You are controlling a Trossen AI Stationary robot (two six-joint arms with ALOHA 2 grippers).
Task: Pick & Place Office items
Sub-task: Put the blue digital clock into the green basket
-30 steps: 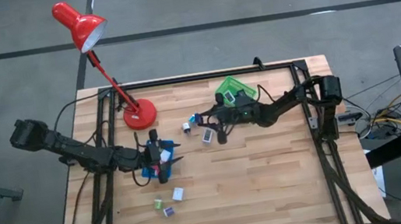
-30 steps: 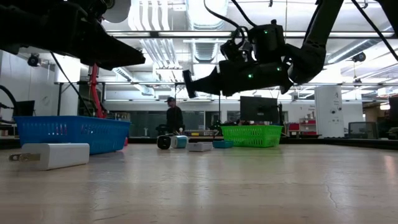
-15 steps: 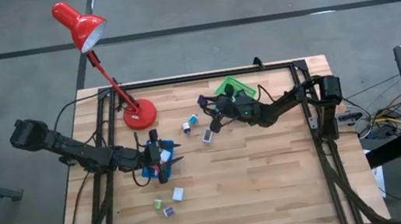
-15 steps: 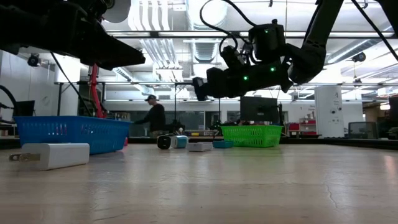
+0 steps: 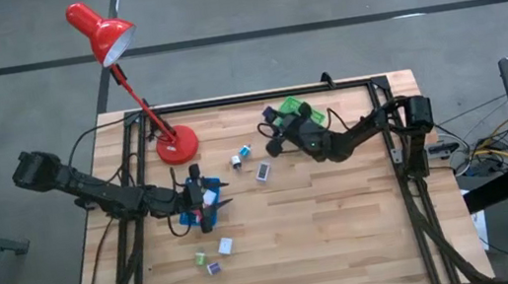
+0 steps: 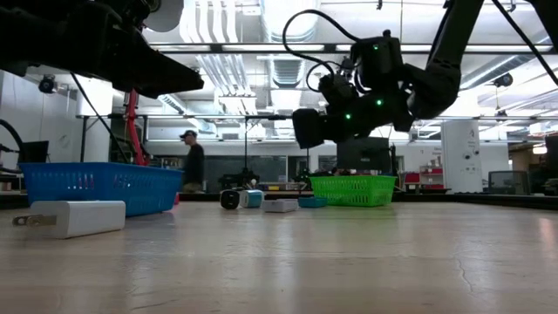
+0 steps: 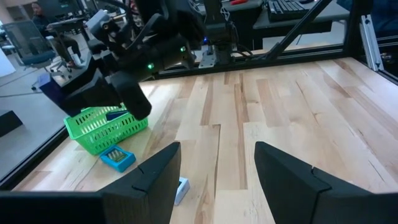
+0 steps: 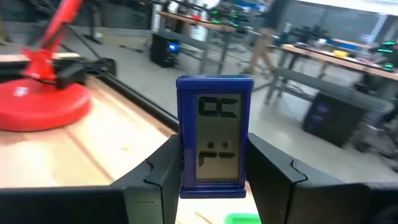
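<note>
One blue LCD clock (image 8: 214, 135) is held upright in the closed right tool (image 5: 272, 131), green basket (image 5: 298, 112) just beside it; left tool (image 7: 214, 186) is parked open.

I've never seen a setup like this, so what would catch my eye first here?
Probably the red desk lamp leaning over the wooden table's far left corner. Next, the right gripper, raised beside the green basket, its jaws shut on a small blue digital clock. The left gripper hangs open over the blue tray.
</note>
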